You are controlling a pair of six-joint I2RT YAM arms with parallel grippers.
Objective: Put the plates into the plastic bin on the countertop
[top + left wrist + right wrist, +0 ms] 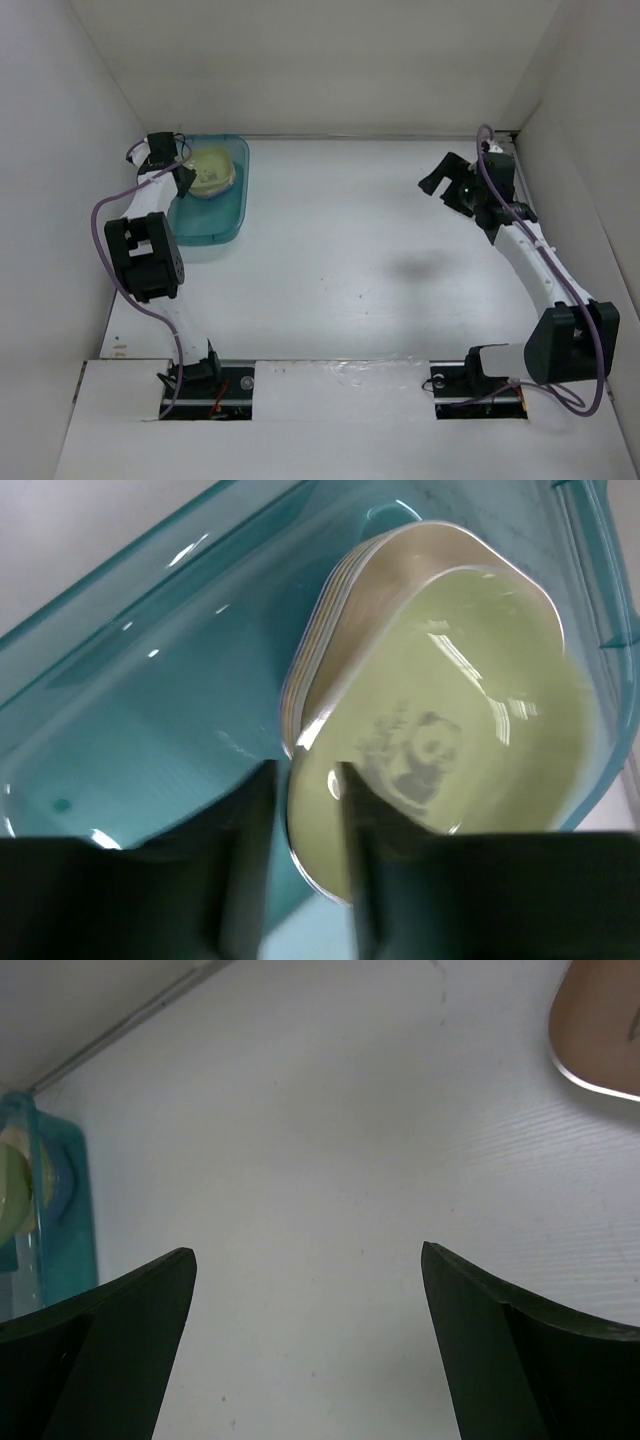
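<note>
The teal plastic bin (215,218) stands at the back left of the white countertop (340,250). Inside it lies a stack of plates (330,610), topped by a tilted, blurred green plate (470,680) with a dark panda print. My left gripper (305,780) hangs over the bin with its jaws slightly apart astride the green plate's near rim. A sliver of bin shows between the left finger (245,860) and the rim. My right gripper (308,1255) is wide open and empty above bare countertop at the back right. A brownish plate (600,1030) lies just beyond it.
White walls (60,150) enclose the countertop on the left, back and right. The back wall stands close behind the bin. From the right wrist the bin (70,1210) appears far off at the left. Both arm bases (210,380) sit at the near edge.
</note>
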